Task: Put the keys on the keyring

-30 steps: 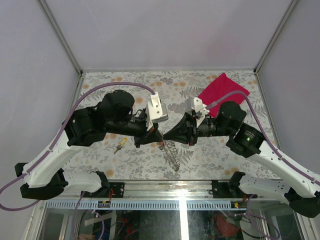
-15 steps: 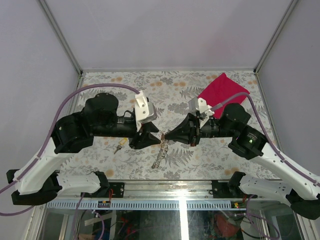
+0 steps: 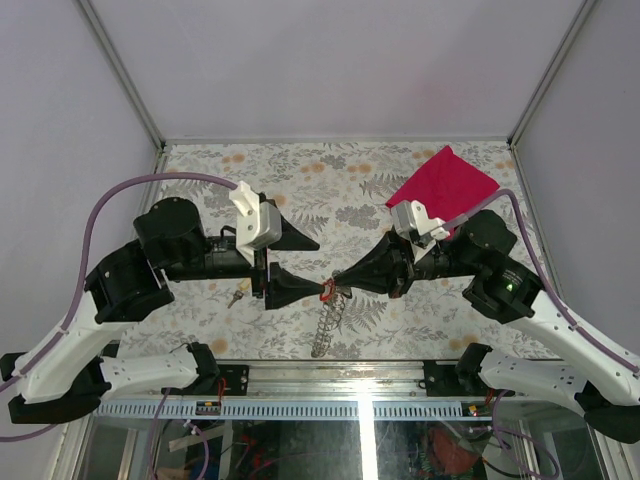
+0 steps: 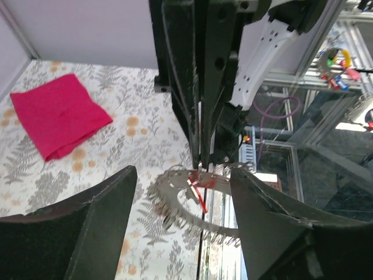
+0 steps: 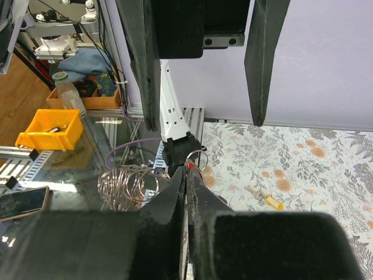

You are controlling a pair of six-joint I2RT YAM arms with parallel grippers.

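Observation:
My right gripper [image 3: 336,287] [image 5: 187,171] is shut on the keyring [image 5: 197,158], held above the table. A red key [image 3: 327,290] [image 4: 201,183] sits at the pinched ring. A chain of several silver rings [image 3: 325,325] [image 5: 125,184] [image 4: 175,201] dangles from it. My left gripper [image 3: 322,268] [image 4: 182,172] is open, its fingers [image 4: 81,227] on either side of the ring and red key without touching them. A yellow-headed key [image 3: 238,296] [image 5: 267,200] lies on the table under the left arm.
A red cloth [image 3: 446,180] [image 4: 58,114] lies flat at the back right of the patterned table [image 3: 300,175]. The near table edge with the metal rail [image 3: 330,375] runs just below the hanging rings.
My left gripper has opened and risen, letting go of the ring. The chain now hangs from the right gripper alone, which has shifted slightly right and down.

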